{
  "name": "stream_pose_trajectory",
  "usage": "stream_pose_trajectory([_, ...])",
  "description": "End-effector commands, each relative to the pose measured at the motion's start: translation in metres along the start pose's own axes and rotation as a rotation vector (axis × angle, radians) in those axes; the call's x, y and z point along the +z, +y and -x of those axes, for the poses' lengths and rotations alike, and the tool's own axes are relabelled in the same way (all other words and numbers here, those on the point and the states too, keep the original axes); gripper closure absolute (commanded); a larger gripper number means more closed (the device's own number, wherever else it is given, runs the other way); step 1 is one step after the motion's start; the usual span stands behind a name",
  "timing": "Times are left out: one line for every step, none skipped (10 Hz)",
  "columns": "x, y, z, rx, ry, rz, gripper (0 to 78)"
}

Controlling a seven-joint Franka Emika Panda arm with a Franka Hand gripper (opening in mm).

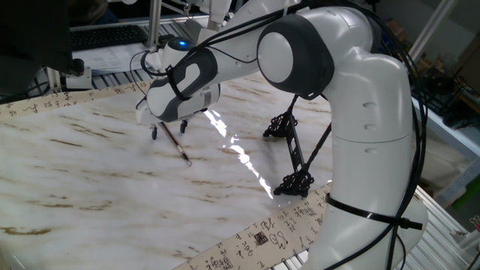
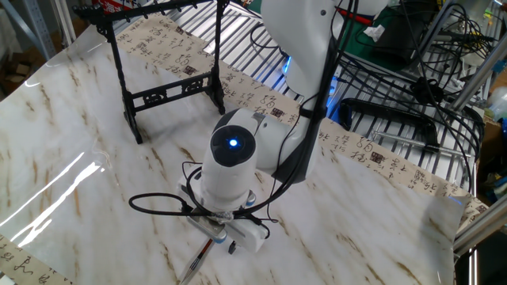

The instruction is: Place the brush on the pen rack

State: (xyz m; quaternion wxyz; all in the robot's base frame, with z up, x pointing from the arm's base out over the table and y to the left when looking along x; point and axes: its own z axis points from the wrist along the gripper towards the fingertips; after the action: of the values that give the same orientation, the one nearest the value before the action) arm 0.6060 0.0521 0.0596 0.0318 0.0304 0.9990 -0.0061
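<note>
My claw (image 1: 168, 129) hangs spread over the brush (image 1: 173, 141) lying flat on the worktop (image 1: 90, 172), well apart from the pen rack (image 2: 162, 93), so I judge I need only pinch the shaft.

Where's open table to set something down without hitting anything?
Bare marble lies left of the brush, and between the brush and the pen rack. It is crowded under the gripper, at the brush's upper end.
</note>
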Motion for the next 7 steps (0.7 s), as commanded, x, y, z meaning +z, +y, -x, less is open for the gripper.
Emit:
stream_pose_trajectory([-0.001,-0.0002,0.0011,0.0,-0.004,0.001,0.1])
stream_pose_trajectory([-0.001,-0.0002,0.0011,0.0,-0.004,0.001,0.1])
stream_pose_trajectory([-0.001,-0.0002,0.0011,-0.002,-0.004,0.001,0.1])
stream_pose_trajectory([-0.001,-0.0002,0.0011,-0.002,-0.003,0.001,0.1])
stream_pose_trajectory([-0.0009,-0.0002,0.0011,0.0,-0.002,0.006,0.1])
stream_pose_trajectory([-0.0003,-0.0003,0.001,0.001,-0.002,0.012,0.1])
stream_pose_trajectory([-0.0002,-0.0004,0.001,0.002,-0.002,0.012,0.1])
